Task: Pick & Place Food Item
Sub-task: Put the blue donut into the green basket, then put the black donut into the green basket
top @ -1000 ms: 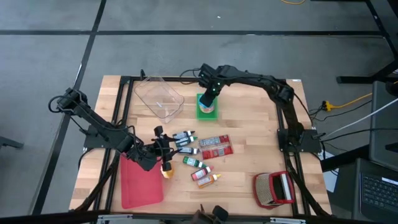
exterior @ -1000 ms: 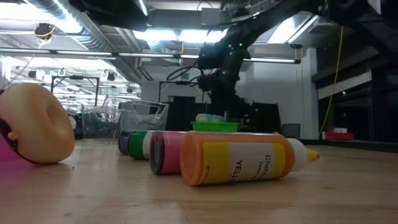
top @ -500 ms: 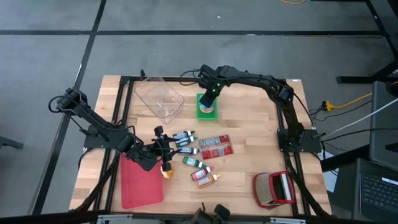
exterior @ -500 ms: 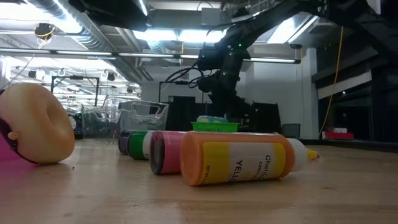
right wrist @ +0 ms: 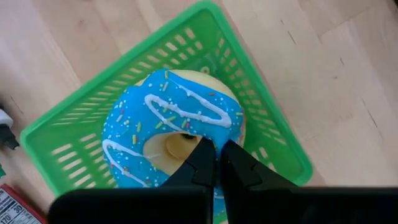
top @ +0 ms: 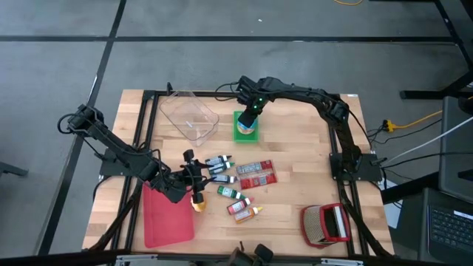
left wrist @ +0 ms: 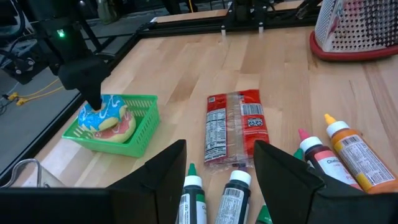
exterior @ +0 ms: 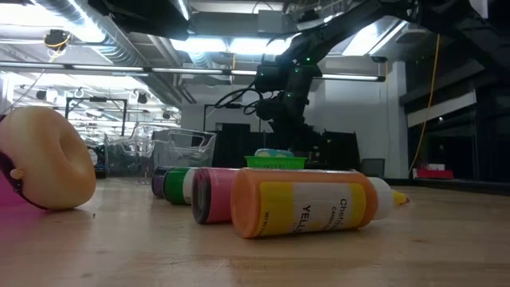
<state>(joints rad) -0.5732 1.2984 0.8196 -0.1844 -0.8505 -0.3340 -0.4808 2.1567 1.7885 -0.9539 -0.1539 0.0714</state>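
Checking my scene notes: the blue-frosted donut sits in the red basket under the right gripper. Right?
Not quite: the basket holding the blue-frosted donut is green, not red, as the right wrist view shows. The right gripper is indeed above it, fingers shut.

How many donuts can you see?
2. A blue-frosted donut lies in the green basket under the shut right gripper. A plain donut lies at the red mat's edge. Something pink beneath the blue one may be a third.

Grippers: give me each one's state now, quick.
Left gripper: open, holding nothing, above the bottles.
Right gripper: shut, pinching the blue doughnut in the green basket.
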